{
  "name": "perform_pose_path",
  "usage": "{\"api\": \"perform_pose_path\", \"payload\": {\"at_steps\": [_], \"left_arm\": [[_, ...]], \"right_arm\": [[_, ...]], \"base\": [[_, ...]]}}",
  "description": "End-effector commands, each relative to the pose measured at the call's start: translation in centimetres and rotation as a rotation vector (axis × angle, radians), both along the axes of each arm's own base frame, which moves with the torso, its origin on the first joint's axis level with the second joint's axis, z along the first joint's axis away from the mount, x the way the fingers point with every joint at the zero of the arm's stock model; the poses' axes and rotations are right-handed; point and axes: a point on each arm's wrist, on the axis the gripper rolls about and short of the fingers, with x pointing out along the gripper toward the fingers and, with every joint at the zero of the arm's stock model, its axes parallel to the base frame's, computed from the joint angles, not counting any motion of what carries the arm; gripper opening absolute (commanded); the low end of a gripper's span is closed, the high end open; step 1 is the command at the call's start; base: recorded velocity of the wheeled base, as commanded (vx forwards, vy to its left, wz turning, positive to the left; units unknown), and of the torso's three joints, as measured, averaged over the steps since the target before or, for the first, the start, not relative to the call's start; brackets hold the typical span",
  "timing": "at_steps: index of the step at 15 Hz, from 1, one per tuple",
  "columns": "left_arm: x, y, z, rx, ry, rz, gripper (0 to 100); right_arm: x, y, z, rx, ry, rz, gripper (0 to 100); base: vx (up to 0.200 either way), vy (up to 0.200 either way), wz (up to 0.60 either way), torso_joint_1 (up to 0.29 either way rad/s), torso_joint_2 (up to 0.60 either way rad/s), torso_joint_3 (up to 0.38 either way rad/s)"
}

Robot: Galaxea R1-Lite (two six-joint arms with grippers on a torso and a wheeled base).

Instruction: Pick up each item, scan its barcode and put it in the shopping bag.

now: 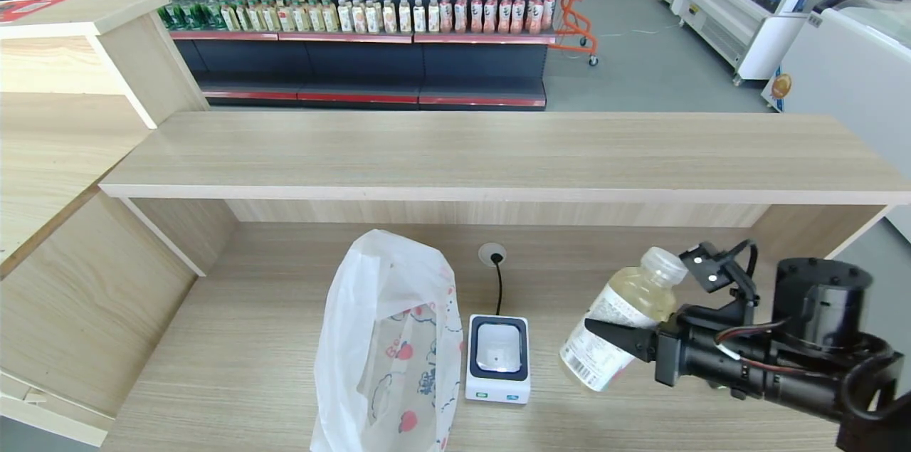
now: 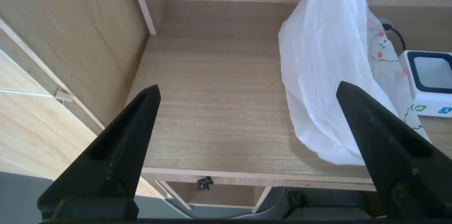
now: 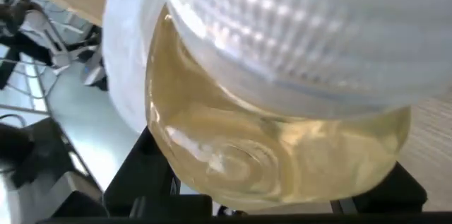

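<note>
Bottle point(image 1: 635, 297) clamped in R gripper point(image 1: 620, 335), tilted

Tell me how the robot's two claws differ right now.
The right gripper is shut on a bottle of pale yellow drink; the left gripper is open and empty. The right gripper holds its bottle tilted above the counter, to the right of the scanner; the left gripper is held back in front of the counter, pointing toward it and the shopping bag. Both have dark, tapering fingers.
</note>
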Motion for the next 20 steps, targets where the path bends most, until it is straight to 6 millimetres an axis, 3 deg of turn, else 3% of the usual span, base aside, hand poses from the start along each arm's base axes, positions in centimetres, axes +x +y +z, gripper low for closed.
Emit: {"api": "perform_pose_path", "payload": {"at_steps": [1,12,20], "left_arm": [[0.0,0.0,0.0,0.0,0.001,0.0,100],[0.0,0.0,0.0,0.0,0.0,0.0,100],[0.0,0.0,0.0,-0.002,0.001,0.0,100]], "right_arm": [[-3.9,-0.8,4.3,0.105,-0.054,0.14,0],[-5.3,2.9,3.9,0.124,-0.054,0.373,0],[-5.3,3.1,3.8,0.118,-0.05,0.384,0]], "base": [[0.0,0.0,0.0,0.0,0.0,0.0],[0.0,0.0,0.0,0.0,0.0,0.0],[0.0,0.0,0.0,0.0,0.0,0.0]]}}
